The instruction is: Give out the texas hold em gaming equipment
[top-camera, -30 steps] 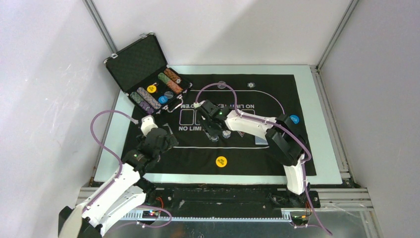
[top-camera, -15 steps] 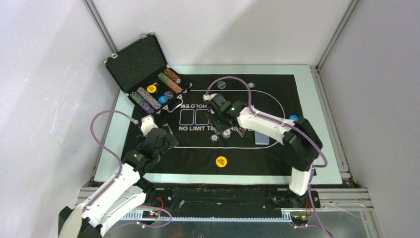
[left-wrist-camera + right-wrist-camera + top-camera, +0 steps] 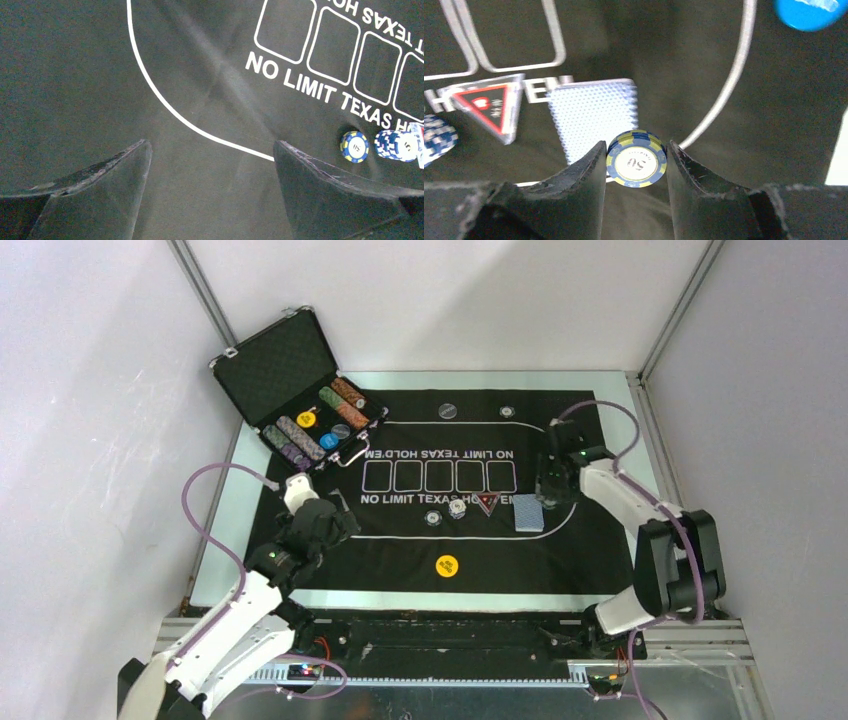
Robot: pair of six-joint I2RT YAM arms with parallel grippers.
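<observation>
Top external view, far left: a black metal-edged case (image 3: 285,375) is seen lying with its lid up at the far-left corner of the black fabric mat with white lettering (image 3: 400,550), and rows of striped poker chips (image 3: 320,425) are packed in its tray. Nearer the bases, the left gripper (image 3: 333,512) is held low over the mat's left part. On the left wrist camera that gripper (image 3: 211,150) is shown with its fingers (image 3: 125,170) spread wide and nothing between them, only bare mat and a white curved line below.

Along the printed text, a yellow-and-blue striped poker chip (image 3: 433,517) (image 3: 354,147) is laid flat. Just beside it on its right, a small stack of blue-and-white poker chips (image 3: 457,508) (image 3: 397,145) is set. A large yellow round disc (image 3: 446,565) is placed nearer the bases, well apart from them.

Next comes a clear red-black triangle marker (image 3: 487,503) (image 3: 491,107), then a deck of blue-backed playing cards (image 3: 528,513) (image 3: 594,117) just beside it.

At the deck's right edge the right gripper (image 3: 547,498) (image 3: 636,150) is poised. Between its narrowed fingers a second yellow-and-blue poker chip (image 3: 637,164) is pinched by its rim, face toward the wrist camera. Whether it touches the mat cannot be told. A large blue round disc (image 3: 806,12) is glimpsed at the far right.
</observation>
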